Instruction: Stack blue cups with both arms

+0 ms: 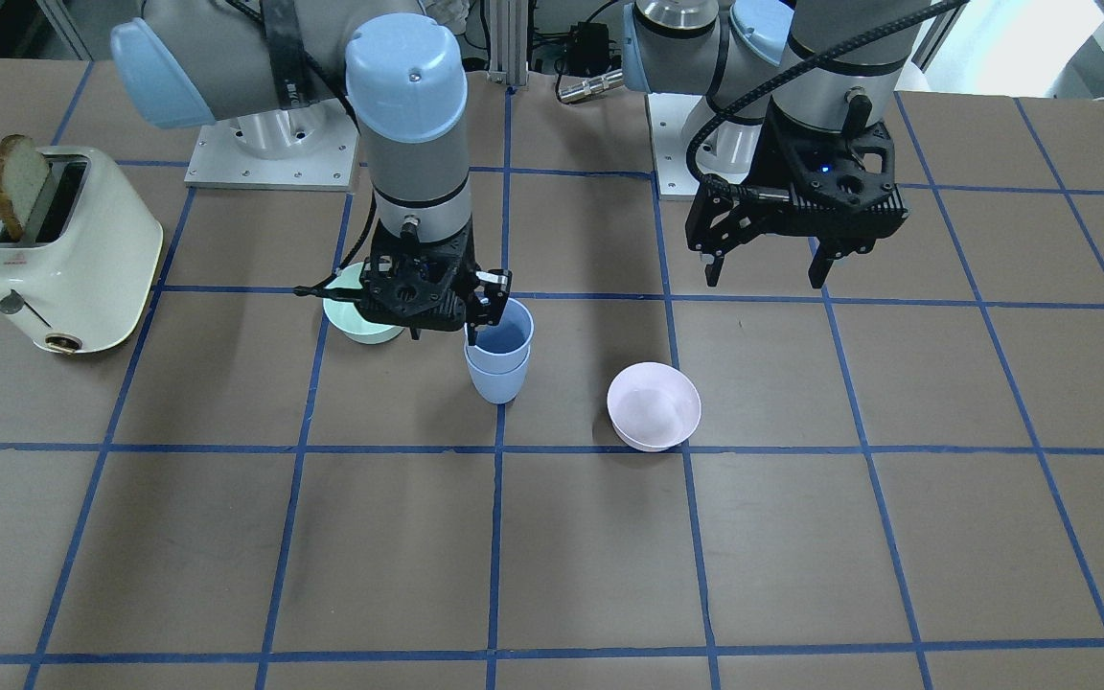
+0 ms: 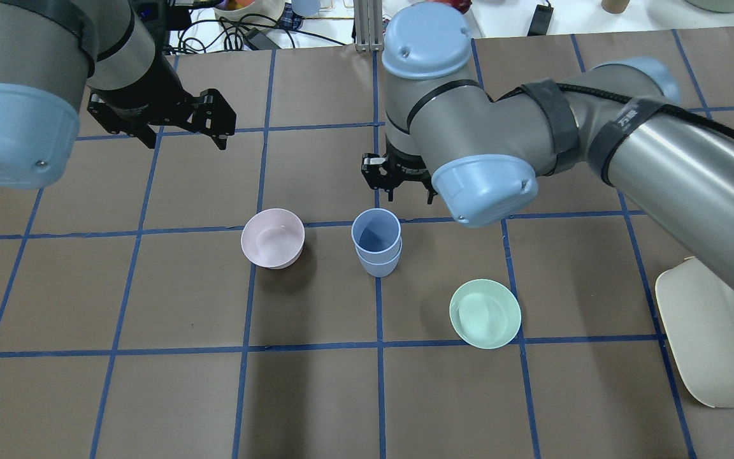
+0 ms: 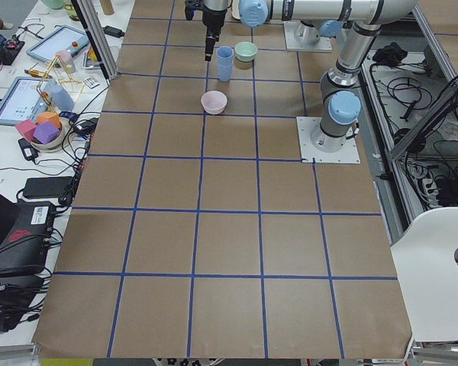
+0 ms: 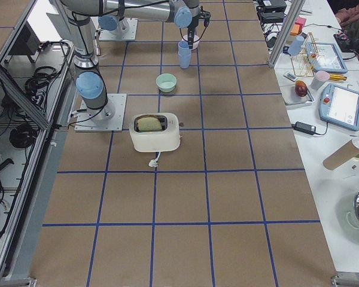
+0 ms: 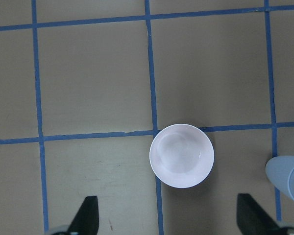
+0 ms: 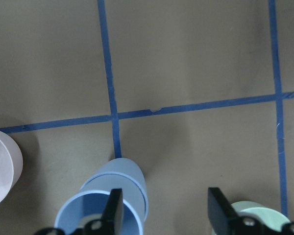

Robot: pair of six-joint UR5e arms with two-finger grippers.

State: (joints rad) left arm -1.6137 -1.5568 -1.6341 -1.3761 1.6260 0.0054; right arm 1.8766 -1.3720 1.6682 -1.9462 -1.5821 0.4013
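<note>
Blue cups (image 2: 376, 245) nested; my right gripper (image 6: 164, 205) gapes empty over their rim, left gripper (image 5: 167, 210) wide; pink bowl (image 2: 273, 238) at nine o'clock.

Nested cups (image 2: 377, 245) stand between left bowl (image 2: 273, 238) and right bowl (image 2: 485, 313) (toaster (image 2: 705, 344) beyond the latter).

The pink bowl (image 2: 273, 238) and mint bowl (image 2: 485, 313) flank the stacked blue cups (image 2: 376, 242), each apart, leaving passable gaps.

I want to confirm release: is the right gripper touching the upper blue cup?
Cannot tell. In the right wrist view one finger of the open right gripper overlaps the rim of the upper blue cup; no view shows contact or a gap.
</note>
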